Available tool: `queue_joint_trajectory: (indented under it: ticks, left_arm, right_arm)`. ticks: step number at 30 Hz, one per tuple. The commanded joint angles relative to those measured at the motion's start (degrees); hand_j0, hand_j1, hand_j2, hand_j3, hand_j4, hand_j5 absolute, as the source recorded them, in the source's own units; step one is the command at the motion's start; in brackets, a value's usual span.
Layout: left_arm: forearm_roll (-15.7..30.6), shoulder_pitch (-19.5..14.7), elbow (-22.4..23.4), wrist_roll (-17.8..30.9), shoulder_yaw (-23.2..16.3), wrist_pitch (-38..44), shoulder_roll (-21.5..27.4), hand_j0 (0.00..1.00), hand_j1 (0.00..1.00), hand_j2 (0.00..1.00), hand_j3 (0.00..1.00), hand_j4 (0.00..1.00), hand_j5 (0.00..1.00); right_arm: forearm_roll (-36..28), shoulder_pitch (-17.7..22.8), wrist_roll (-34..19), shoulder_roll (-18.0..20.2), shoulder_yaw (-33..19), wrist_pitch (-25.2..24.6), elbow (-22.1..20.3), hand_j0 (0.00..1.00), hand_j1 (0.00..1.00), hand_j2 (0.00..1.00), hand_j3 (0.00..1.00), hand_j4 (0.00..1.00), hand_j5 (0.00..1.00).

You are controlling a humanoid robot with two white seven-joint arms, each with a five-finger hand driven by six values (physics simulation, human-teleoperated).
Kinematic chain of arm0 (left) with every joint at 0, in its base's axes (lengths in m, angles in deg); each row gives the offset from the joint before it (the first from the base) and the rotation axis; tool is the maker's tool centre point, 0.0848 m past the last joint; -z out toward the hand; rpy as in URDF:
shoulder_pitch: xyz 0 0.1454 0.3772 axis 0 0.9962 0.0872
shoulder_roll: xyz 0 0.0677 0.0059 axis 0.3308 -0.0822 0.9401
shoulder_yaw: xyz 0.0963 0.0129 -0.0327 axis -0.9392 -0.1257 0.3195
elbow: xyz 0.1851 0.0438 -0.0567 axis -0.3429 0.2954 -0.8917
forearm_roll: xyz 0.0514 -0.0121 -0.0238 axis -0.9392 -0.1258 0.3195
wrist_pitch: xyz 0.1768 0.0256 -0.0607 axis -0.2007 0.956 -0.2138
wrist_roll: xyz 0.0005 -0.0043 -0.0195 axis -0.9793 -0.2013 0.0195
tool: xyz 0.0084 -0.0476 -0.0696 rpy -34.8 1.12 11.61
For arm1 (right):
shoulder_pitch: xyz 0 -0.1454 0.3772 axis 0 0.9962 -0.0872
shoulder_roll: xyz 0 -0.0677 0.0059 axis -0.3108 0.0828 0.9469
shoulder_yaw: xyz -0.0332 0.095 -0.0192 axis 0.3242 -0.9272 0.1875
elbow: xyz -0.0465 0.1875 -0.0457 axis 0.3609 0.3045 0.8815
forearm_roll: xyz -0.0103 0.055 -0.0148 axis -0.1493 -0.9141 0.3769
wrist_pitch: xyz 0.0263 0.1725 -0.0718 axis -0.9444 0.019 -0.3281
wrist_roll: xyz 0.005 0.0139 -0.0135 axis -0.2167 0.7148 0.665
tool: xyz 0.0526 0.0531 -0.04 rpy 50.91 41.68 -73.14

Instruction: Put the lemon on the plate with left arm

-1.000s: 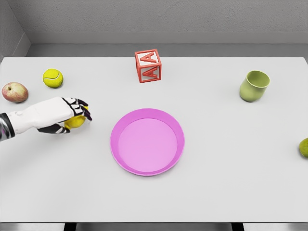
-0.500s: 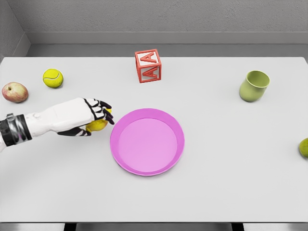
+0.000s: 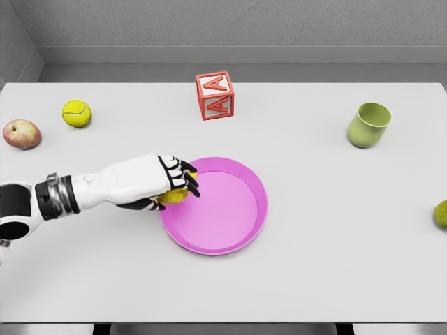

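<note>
The left robot hand (image 3: 162,185) enters from the picture's left, its white arm lying low across the counter (image 3: 314,251), and its dark fingers (image 3: 183,176) are curled around the lemon (image 3: 174,196), pinching it from above and from the side. Only a small yellow portion of the lemon shows beneath the fingers; it sits over the left rim of the pink plate (image 3: 223,216), and whether it touches the plate cannot be determined. The plate lies flat near the middle of the counter. Behind the plate, toward the far edge, stands a red letter block (image 3: 215,95), upright and well apart from the plate. At the far left are a tennis ball (image 3: 77,113) and, just beside it toward the edge, an apple (image 3: 21,133). On the right side stands a green cup (image 3: 369,124), upright. A green fruit (image 3: 441,213) is partly cut off by the right edge of the view.
</note>
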Motion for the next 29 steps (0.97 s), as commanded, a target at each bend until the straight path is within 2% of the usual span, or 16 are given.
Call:
queue_joint_trajectory:
  ticks: [1, 5, 6, 7, 9, 10, 13, 16, 18, 23, 26, 28, 29]
  left_arm:
    - [0.3, -0.1, -0.4, 1.1, -2.0, 0.1, -2.3, 0.70, 0.70, 0.70, 0.70, 0.70, 0.70]
    - [0.3, -0.5, -0.4, 2.9, -3.2, 0.1, -4.6, 0.70, 0.70, 0.70, 0.70, 0.70, 0.70]
    - [0.3, -1.6, -0.4, 2.9, -4.5, 0.1, -4.7, 0.74, 0.74, 0.74, 0.74, 0.74, 0.74]
    - [0.7, -1.7, -0.2, 2.7, -4.5, 0.1, -4.6, 0.90, 0.90, 0.90, 0.90, 0.90, 0.90]
    - [0.6, -1.7, -0.1, 2.7, -4.3, 0.1, -4.6, 0.94, 0.94, 0.94, 0.94, 0.94, 0.94]
    - [0.9, -1.7, 0.0, 2.5, -3.7, 0.1, -4.6, 0.99, 0.99, 0.99, 0.99, 0.99, 0.99]
    - [1.0, -1.9, 0.1, 2.4, -3.2, 0.1, -3.7, 1.00, 1.00, 1.00, 1.00, 1.00, 1.00]
    - [1.2, -0.9, 0.4, 2.4, 3.4, 0.1, 1.7, 1.00, 1.00, 1.00, 1.00, 1.00, 1.00]
    - [3.7, -0.1, 1.6, 2.4, 7.3, 0.1, 4.2, 1.00, 1.00, 1.00, 1.00, 1.00, 1.00]
    - [5.3, 4.0, 5.8, 2.4, 15.3, 0.1, 8.3, 1.00, 1.00, 1.00, 1.00, 1.00, 1.00]
    - [5.8, 4.7, 7.1, 2.4, 16.1, 0.1, 9.2, 1.00, 1.00, 1.00, 1.00, 1.00, 1.00]
    - [5.8, 7.4, 8.0, 2.6, 16.0, 0.1, 9.7, 1.00, 1.00, 1.00, 1.00, 1.00, 1.00]
    - [5.6, 7.6, 8.0, 2.7, 15.9, 0.1, 9.7, 1.00, 1.00, 1.00, 1.00, 1.00, 1.00]
  right_arm:
    - [0.0, 0.0, 0.0, 0.0, 0.0, 0.0, 0.0, 1.00, 1.00, 1.00, 1.00, 1.00, 1.00]
    - [0.0, 0.0, 0.0, 0.0, 0.0, 0.0, 0.0, 1.00, 1.00, 1.00, 1.00, 1.00, 1.00]
    - [0.0, 0.0, 0.0, 0.0, 0.0, 0.0, 0.0, 1.00, 1.00, 1.00, 1.00, 1.00, 1.00]
    - [0.0, 0.0, 0.0, 0.0, 0.0, 0.0, 0.0, 1.00, 1.00, 1.00, 1.00, 1.00, 1.00]
    - [0.0, 0.0, 0.0, 0.0, 0.0, 0.0, 0.0, 1.00, 1.00, 1.00, 1.00, 1.00, 1.00]
    - [0.0, 0.0, 0.0, 0.0, 0.0, 0.0, 0.0, 1.00, 1.00, 1.00, 1.00, 1.00, 1.00]
    - [0.0, 0.0, 0.0, 0.0, 0.0, 0.0, 0.0, 1.00, 1.00, 1.00, 1.00, 1.00, 1.00]
    - [0.0, 0.0, 0.0, 0.0, 0.0, 0.0, 0.0, 1.00, 1.00, 1.00, 1.00, 1.00, 1.00]
    - [0.0, 0.0, 0.0, 0.0, 0.0, 0.0, 0.0, 1.00, 1.00, 1.00, 1.00, 1.00, 1.00]
    - [0.0, 0.0, 0.0, 0.0, 0.0, 0.0, 0.0, 1.00, 1.00, 1.00, 1.00, 1.00, 1.00]
    - [0.0, 0.0, 0.0, 0.0, 0.0, 0.0, 0.0, 1.00, 1.00, 1.00, 1.00, 1.00, 1.00]
    - [0.0, 0.0, 0.0, 0.0, 0.0, 0.0, 0.0, 1.00, 1.00, 1.00, 1.00, 1.00, 1.00]
    - [0.0, 0.0, 0.0, 0.0, 0.0, 0.0, 0.0, 1.00, 1.00, 1.00, 1.00, 1.00, 1.00]
